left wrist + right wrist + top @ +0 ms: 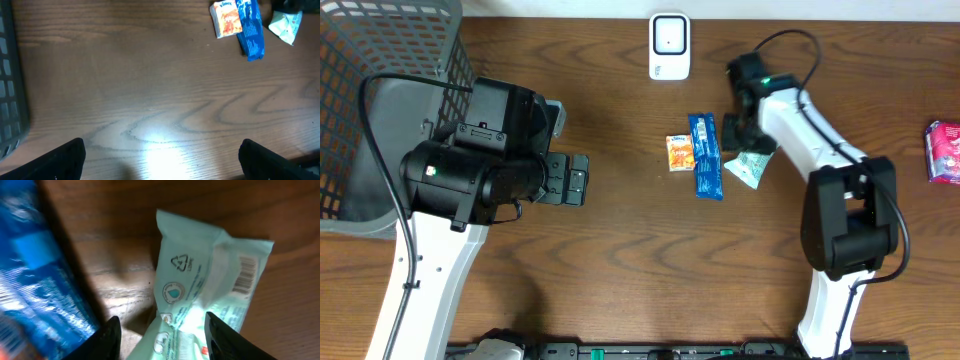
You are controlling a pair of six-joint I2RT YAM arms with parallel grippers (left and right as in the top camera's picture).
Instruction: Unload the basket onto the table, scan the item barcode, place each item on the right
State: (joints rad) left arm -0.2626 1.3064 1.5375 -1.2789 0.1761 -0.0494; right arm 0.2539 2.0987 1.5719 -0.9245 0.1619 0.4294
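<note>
Right wrist view shows the pale green packet (200, 285) lying flat on the tabletop (620, 260), with its barcode (244, 274) facing up toward the right of the frame. The right end effector (163, 325) straddles the packet's lower end with its jaws parted. Bare wood shows between one finger and the wrapper, so nothing is clamped.

In the overhead view the packet sits right of centre, just beside a blue packet (706, 155), which lies against a small orange packet (680, 153).

The likely trouble starts with the grip:
- The film looks thin and slack, so a pinch this low could crumple it, crease the barcode panel, or let it slide out on the lift.
- The blue packet lies close on one side, and a closing finger may catch or drag it.
- The white scanner (669, 47) stands well apart at the top centre. If the packet arrives with the code turned away or wrinkled, it probably will not read.

The left end effector (161, 150) hangs wide open and empty over bare wood at the left, near the grey mesh basket (380, 90), and poses little risk.
</note>
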